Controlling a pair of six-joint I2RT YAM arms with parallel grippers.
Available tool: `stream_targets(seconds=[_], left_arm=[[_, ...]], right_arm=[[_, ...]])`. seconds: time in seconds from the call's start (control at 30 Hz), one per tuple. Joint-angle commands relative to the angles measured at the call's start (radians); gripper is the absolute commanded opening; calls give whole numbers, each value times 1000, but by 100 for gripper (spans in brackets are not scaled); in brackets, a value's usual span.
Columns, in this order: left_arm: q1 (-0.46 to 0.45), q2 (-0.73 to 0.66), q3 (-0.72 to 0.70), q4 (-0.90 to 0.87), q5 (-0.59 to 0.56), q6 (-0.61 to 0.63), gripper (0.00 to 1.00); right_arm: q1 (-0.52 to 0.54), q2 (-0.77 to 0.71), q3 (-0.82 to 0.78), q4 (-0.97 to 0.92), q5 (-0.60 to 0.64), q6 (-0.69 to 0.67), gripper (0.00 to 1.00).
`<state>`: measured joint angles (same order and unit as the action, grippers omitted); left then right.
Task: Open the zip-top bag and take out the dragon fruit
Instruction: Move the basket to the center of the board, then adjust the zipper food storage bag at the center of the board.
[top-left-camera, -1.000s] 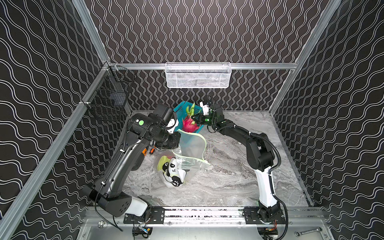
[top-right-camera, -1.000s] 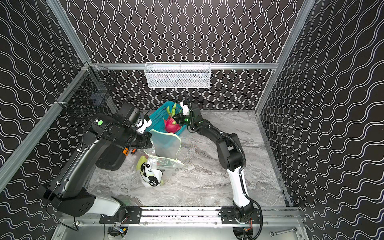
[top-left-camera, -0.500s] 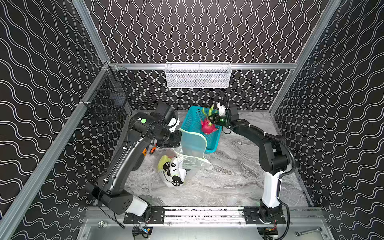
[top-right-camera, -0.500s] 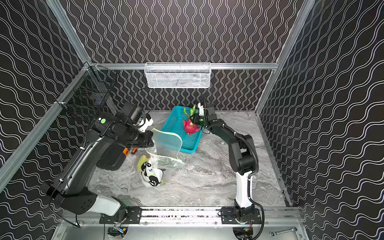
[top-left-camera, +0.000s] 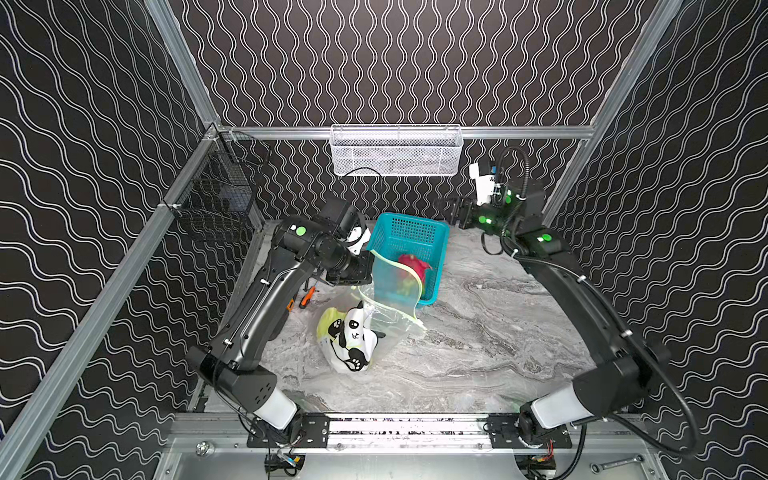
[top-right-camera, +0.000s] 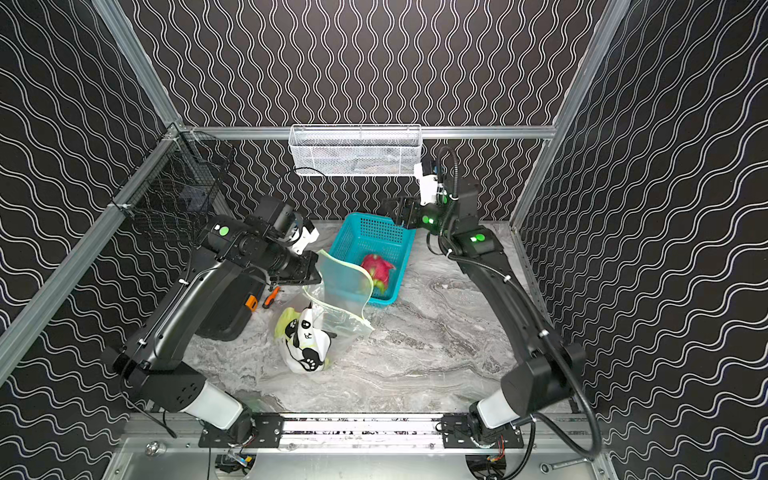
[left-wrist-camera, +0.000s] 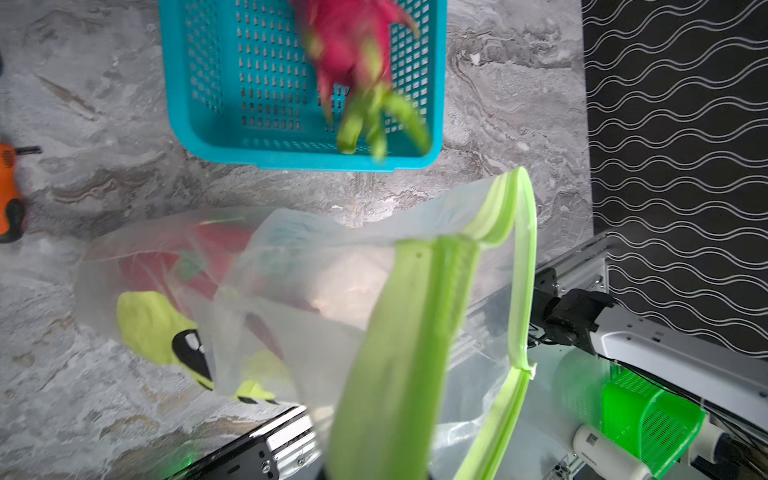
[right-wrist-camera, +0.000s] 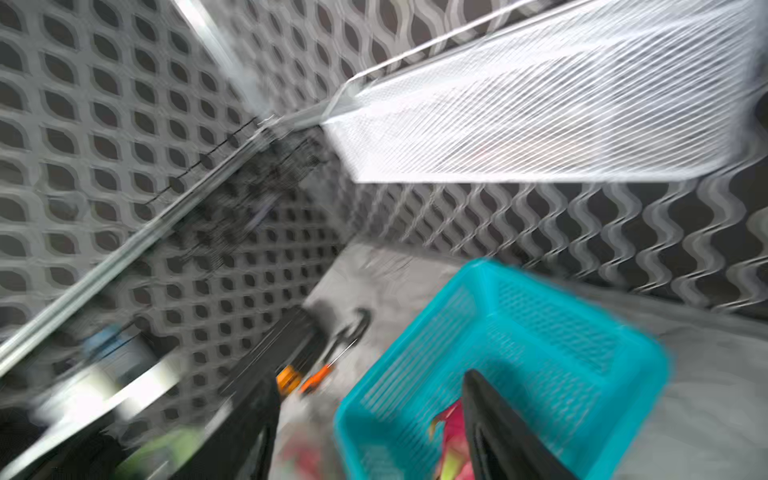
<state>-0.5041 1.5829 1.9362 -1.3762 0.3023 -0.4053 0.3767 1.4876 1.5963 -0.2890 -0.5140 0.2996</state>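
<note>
- The grey marble table (top-left-camera: 478, 332) fills the lower middle of both top views, inside dark wavy-patterned walls.
- The left arm (top-left-camera: 266, 303) slants from the lower left up to the centre.
- The right arm (top-left-camera: 582, 299) bends from the lower right up to the upper right of centre.
- A white basket (top-left-camera: 395, 151) hangs on the back rail, top centre.
- A black basket (top-left-camera: 216, 199) hangs on the side rail, upper left.
- The teal basket (top-left-camera: 409, 218) sits on the table at centre.
- The bag (top-left-camera: 374, 328) stands on the table just below centre, in front of the teal basket. One side is lifted, the mouth gapes, and the panda print (top-left-camera: 353, 336) sags towards the table.
- The dragon fruit (top-left-camera: 413, 268) lies inside the teal basket, out of the bag. It is partly seen through the lifted plastic, and blurred in the left wrist view.
- The left gripper (top-left-camera: 365, 268) is clamped on the bag's raised edge. In the left wrist view the green zip strip (left-wrist-camera: 415, 332) runs straight into it.
- The right gripper (top-left-camera: 446, 212) hangs above the teal basket's far corner, jaws apart, with nothing between them.
- An orange screwdriver (top-left-camera: 307, 296) lies on the table, left of the bag.
</note>
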Motion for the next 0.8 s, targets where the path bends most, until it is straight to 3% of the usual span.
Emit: stream_targets(seconds=[0.0,0.17,0.27,0.57,0.73,0.77], left_arm=[[-3,14,12,64,45,1,0],[-47,59,53,81,41,-8,0],[-86,74,60,96,40,-25,0],[-153,120,92,124,51,-54,0],[-155,142,132,120,60,-60,0],[-155,147,155,106,60,-55,12]], right_arm=[[85,-61,-63,-294,-156,18,67],[245,-168,-233,-274,-81,82,62],[260,-190,-308,-207,-43,133,54],[264,-84,-373,-136,-19,204,47],[264,-81,-538,-4,-56,283,47],[253,-98,-590,46,-59,300,47]])
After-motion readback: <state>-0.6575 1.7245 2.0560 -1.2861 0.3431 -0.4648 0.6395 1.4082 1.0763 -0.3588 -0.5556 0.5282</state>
